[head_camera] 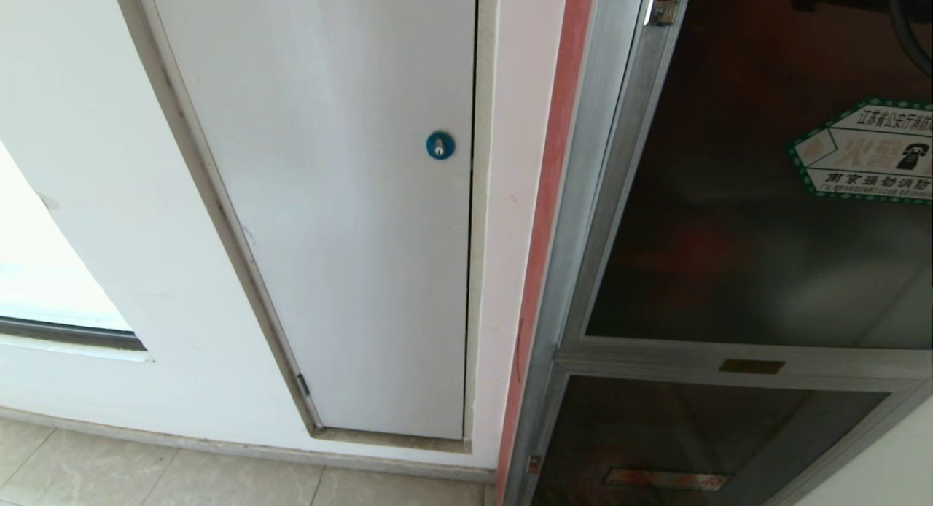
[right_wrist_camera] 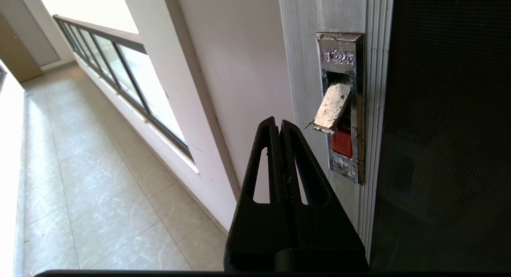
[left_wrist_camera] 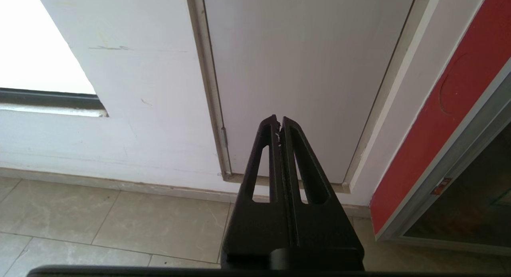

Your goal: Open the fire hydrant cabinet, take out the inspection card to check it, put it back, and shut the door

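The fire hydrant cabinet (head_camera: pixel 583 222) stands right of the panel door (head_camera: pixel 328 200); a sticker (head_camera: pixel 867 152) sits on its upper door (head_camera: pixel 729 236).

Daylight floods in from the window (right_wrist_camera: pixel 119 65), which is blown out to pure white. The white wall (head_camera: pixel 80 170) is evenly bright, with soft shadows. The dark glass door (head_camera: pixel 743 222) shows hazy reflections. Straight edges bow in the head view.
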Controlling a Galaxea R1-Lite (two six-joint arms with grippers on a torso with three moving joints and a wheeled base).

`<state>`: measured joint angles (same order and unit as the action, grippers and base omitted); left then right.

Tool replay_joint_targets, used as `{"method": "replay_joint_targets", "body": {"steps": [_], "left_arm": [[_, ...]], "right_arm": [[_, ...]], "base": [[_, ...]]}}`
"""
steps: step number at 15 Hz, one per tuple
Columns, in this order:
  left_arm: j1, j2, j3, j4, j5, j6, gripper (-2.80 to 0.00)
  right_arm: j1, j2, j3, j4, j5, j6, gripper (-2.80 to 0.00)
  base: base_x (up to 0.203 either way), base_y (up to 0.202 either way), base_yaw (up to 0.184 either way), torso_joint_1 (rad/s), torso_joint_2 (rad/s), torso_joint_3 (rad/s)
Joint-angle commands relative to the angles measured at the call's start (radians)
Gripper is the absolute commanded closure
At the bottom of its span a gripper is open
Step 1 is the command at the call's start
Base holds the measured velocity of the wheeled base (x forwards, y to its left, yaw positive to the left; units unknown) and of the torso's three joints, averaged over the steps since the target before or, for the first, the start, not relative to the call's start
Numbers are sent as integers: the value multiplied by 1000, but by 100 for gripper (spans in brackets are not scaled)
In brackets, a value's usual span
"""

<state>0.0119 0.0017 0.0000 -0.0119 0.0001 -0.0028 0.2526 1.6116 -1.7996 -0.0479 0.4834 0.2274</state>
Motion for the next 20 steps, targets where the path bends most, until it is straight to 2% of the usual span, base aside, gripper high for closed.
{"method": "replay_joint_targets", "body": {"steps": [1,8,20], "left_arm": [[0,1,5,0,0,0,0],[0,1,5,0,0,0,0],[0,1,5,0,0,0,0]], "right_arm": [[1,20,-6,-1,3,1,0],[-3,64,-83,0,-5,21,0],[-39,94,-95,-3,-6,29,0]], "base": [[0,0,0,0,0,0],[0,0,0,0,0,0],[0,0,0,0,0,0]]}}
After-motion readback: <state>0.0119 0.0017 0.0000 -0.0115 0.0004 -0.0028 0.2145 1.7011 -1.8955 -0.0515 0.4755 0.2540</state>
